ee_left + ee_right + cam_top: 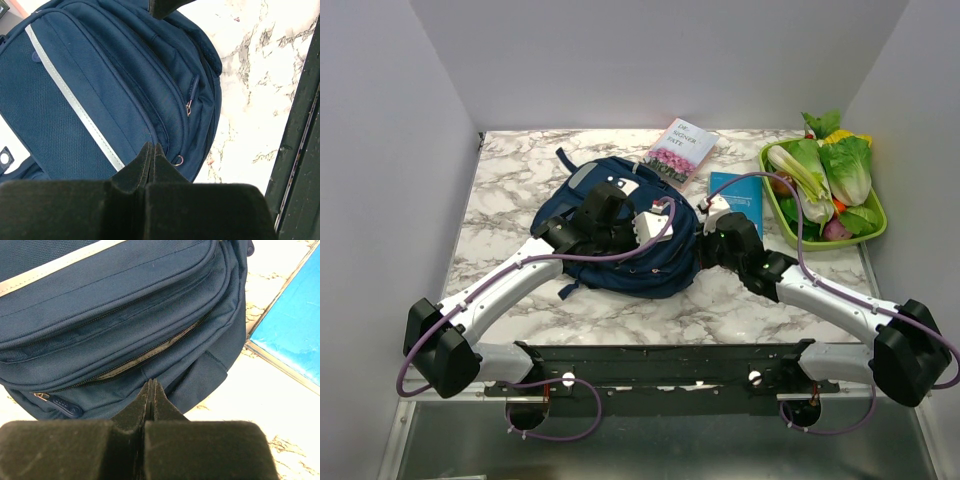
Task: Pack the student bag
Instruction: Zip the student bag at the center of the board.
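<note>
Student bag (620,272) partly hidden, book (680,152) title (tiny print) unreadable

The top view looks down from above and behind the near edge, over the whole desk (620,320), while the two wrist views sit very close, looking past the left fingers (135,170) and right fingers (140,407) at the student bag (660,265), which all three views share.

The student bag (620,235) — navy, pale-striped — lies flat mid-table, one zipper partly open.
</note>
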Available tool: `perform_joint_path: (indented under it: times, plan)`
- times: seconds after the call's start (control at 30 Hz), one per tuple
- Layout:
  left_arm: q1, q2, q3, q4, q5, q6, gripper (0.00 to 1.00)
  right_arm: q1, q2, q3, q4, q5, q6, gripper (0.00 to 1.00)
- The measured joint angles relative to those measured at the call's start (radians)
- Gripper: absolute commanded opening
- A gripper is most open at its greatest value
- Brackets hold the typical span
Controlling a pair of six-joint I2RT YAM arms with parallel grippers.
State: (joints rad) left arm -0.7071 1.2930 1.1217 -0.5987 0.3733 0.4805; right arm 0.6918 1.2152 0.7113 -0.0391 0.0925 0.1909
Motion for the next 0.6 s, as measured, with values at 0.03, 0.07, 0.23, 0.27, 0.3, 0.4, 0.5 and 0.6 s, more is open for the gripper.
perform_joint_path:
  times: [0.03,0.07,0.23,0.27,0.3,0.4,0.5,0.6]
  plan:
    - [0.000,0.000,0.000,0.000,0.000,0.000,0.00,0.000,0.000,-0.001,0.000,0.000,0.000,0.01]
    - [0.000,0.000,0.000,0.000,0.000,0.000,0.00,0.000,-0.001,-0.002,0.000,0.000,0.000,0.01]
    - [0.000,0.000,0.000,0.007,0.000,0.000,0.00,0.000,-0.003,-0.005,0.001,0.000,0.000,0.01]
    - [0.004,0.000,0.000,0.008,0.000,-0.001,0.00,0.000,-0.003,-0.006,0.001,0.000,0.000,0.01]
    - [0.007,0.000,0.000,0.009,0.000,-0.003,0.00,0.000,-0.003,-0.006,0.001,0.000,0.000,0.01]
    - [0.014,0.000,0.000,0.013,0.000,-0.004,0.00,0.000,-0.002,-0.006,0.001,0.000,0.000,0.01]
    - [0.023,0.000,0.000,0.015,0.000,-0.006,0.00,0.000,-0.003,-0.006,0.001,0.000,0.000,0.01]
    - [0.035,0.000,0.000,0.015,0.000,-0.008,0.00,0.000,-0.003,-0.006,0.001,0.000,-0.001,0.01]
